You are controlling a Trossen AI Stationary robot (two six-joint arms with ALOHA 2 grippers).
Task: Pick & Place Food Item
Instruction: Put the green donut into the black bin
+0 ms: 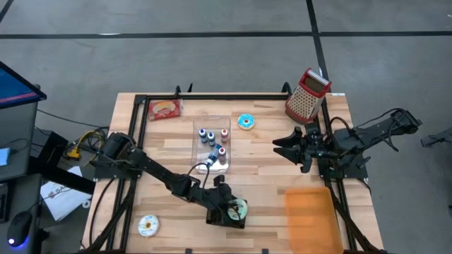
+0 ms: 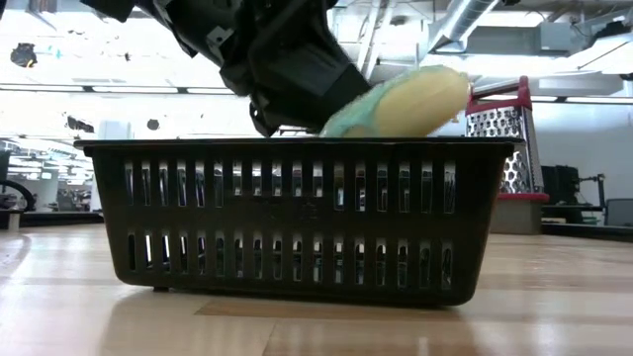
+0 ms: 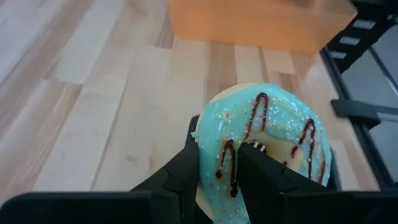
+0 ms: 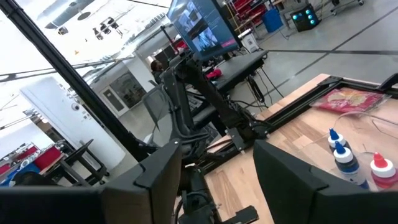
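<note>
Table (image 1: 268, 159): pale wood planks, smooth, low sheen, framed by matt black metal rails (image 1: 212, 97). Basket (image 2: 297, 222), centre of the low view: dark slotted plastic, faintly glossy. Donut (image 3: 264, 146): glossy turquoise icing, dark drizzle, fine sprinkles, held between matt black fingers (image 3: 264, 177). Grater (image 1: 308, 94), upper right of the high view: perforated shiny metal, red plastic trim. Orange board (image 1: 308, 215), lower right: smooth, matt. Bottles (image 1: 212, 144): plastic, on a clear tray.

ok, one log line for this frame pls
left pincer: shut on teal-iced donut, above black basket | right pincer: open, idle by grater | orange tray: bare
</note>
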